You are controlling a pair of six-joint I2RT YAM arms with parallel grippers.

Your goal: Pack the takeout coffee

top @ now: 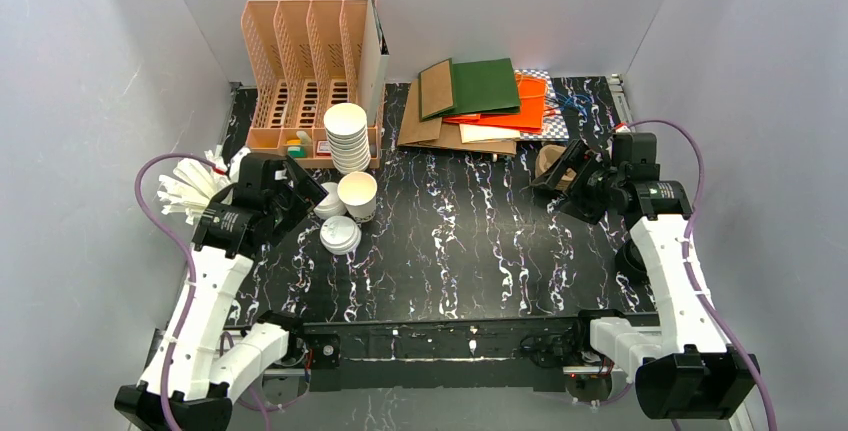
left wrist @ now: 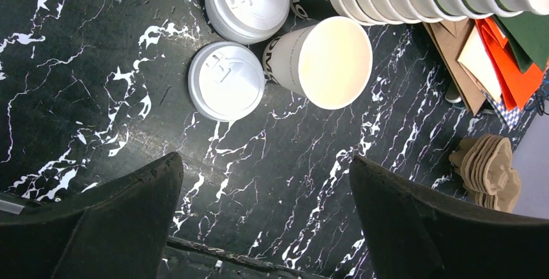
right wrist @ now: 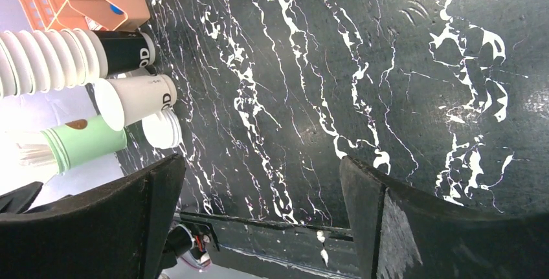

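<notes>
The takeout coffee cup (top: 357, 194) is a single white paper cup, upright and open-topped, left of the table's middle. It also shows in the left wrist view (left wrist: 327, 59) and the right wrist view (right wrist: 136, 101). Two small stacks of white lids lie beside it, one in front (top: 340, 235) (left wrist: 226, 79) and one at its left (top: 327, 203) (left wrist: 247, 2). My left gripper (top: 300, 194) (left wrist: 265, 162) is open and empty, just left of the cup and lids. My right gripper (top: 562, 183) (right wrist: 260, 162) is open and empty, far to the right of the cup.
A tall stack of nested white cups (top: 347, 138) stands behind the cup, before a peach organizer (top: 305, 61). Paper bags (top: 480, 101) lie at the back. Brown cardboard pieces (top: 550, 159) sit by my right gripper. White stirrers (top: 185, 189) lie at far left.
</notes>
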